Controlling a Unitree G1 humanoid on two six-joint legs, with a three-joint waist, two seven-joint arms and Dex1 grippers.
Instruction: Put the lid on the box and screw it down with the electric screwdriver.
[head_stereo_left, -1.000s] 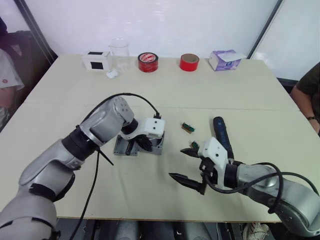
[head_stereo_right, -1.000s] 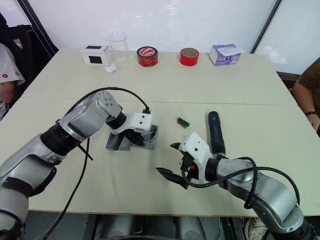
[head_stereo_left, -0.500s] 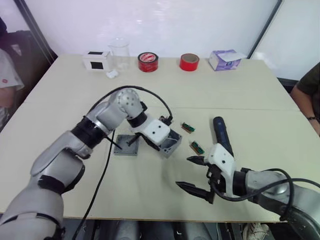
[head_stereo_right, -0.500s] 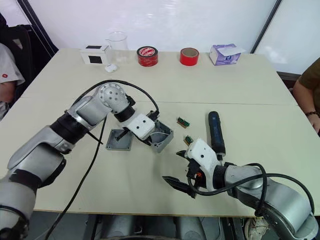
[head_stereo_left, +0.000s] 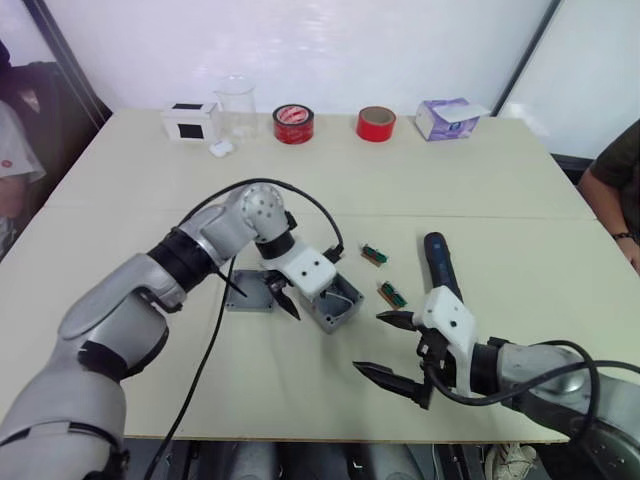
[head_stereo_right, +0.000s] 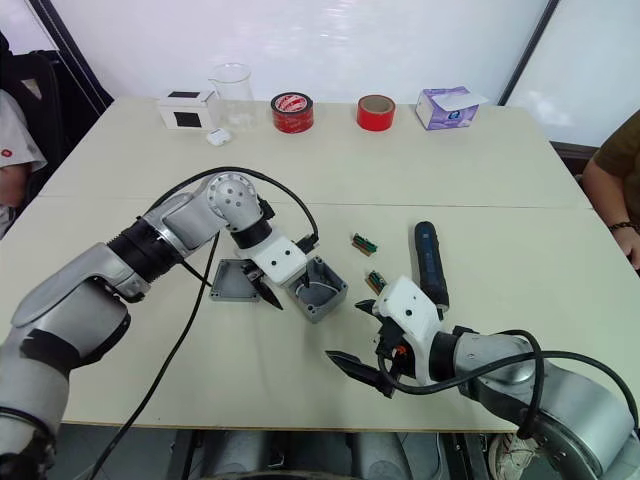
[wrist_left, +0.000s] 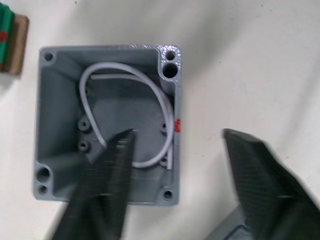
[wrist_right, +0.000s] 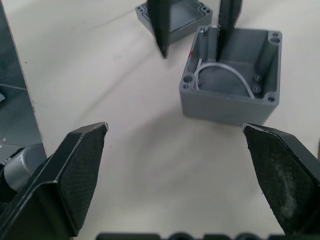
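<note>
- Nearest the table's (head_stereo_left: 120, 190) front edge, our right gripper (head_stereo_left: 392, 346) hovers wide open and empty, as before.
- Just beyond, our left gripper (head_stereo_left: 302, 296) has let go of the box (head_stereo_left: 334, 301); a second ago it was dragging it. Its fingers now stand spread, one over the box's opening.
- The box sits upright mid-table, opening up, ready for covering.
- The lid (head_stereo_left: 252, 291) lies flat beside it, leftward.
- The screwdriver (head_stereo_left: 441, 265) lies untouched, long axis running front to back.

Objects ranged along the table's far edge

A white box with black square (head_stereo_left: 190, 120), clear glass beaker (head_stereo_left: 237, 104), two red tape rolls (head_stereo_left: 294, 123) (head_stereo_left: 376, 123) and purple tissue box (head_stereo_left: 446, 118) are seen.
</note>
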